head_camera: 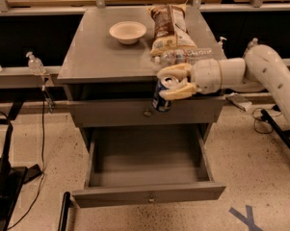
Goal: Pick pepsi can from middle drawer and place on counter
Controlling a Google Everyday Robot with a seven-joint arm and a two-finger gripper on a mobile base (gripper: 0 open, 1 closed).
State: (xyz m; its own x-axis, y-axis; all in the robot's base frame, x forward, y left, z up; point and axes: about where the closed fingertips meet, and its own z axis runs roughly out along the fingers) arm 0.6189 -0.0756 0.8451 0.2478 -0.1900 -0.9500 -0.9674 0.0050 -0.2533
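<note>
The pepsi can (pixel 162 97) hangs just below the front edge of the counter (pixel 101 54), in front of the closed upper drawer (pixel 115 113) under that edge and well above the open middle drawer (pixel 149 195). The gripper (pixel 177 82) reaches in from the right about level with the counter edge, its jaws clamped on the can's upper part: one pale finger (pixel 176 71) over the silver rim, the other against the side wall below. The can's long axis runs roughly vertical, silver top up and leaning slightly right toward the wrist, base down and a little left. It is probably light, with a thin, smooth wall that dents under a hard squeeze and slips under a weak one, so a moderate pinch across the round body suits it best. This high hold leaves the base hanging free, so it may swing. On the counter, a white bowl (pixel 128 32) sits left of centre at the rear, and a snack bag (pixel 167 25) and a clear water bottle (pixel 185 57) crowd the right; the left front looks the easier landing spot.
</note>
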